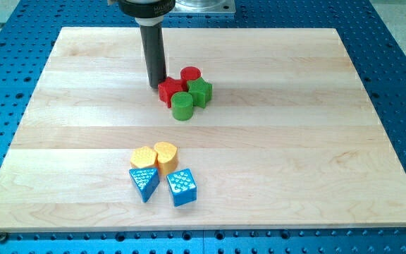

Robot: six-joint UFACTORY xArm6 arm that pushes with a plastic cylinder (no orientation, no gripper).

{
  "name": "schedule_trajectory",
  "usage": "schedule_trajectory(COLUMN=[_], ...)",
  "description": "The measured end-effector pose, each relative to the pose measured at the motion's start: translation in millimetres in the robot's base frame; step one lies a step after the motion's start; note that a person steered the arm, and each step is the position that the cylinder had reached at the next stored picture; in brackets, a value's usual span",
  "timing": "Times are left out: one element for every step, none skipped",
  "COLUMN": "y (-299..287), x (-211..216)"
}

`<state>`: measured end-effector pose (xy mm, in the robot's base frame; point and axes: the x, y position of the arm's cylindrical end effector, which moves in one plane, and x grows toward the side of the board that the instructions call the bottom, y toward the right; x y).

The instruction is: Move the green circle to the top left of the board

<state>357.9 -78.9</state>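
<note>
The green circle (182, 106) is a short green cylinder near the board's upper middle. It touches a red star-shaped block (170, 90) on its upper left and a green star-shaped block (200, 92) on its upper right. A red cylinder (190, 75) sits just above them. My tip (156, 85) is on the board right beside the red star's left edge, up and to the left of the green circle.
The wooden board (62, 155) lies on a blue perforated table. Lower down, left of centre, a cluster holds a yellow hexagon (143, 156), a yellow rounded block (165, 154), a blue triangle (144, 183) and a blue square-ish block (182, 186).
</note>
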Motion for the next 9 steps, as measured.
schedule_trajectory(y=[-1,-1,-1,-1,5,103,162,104,0], x=[-11,-40,-40,-48,-62,-64,-12,80,80])
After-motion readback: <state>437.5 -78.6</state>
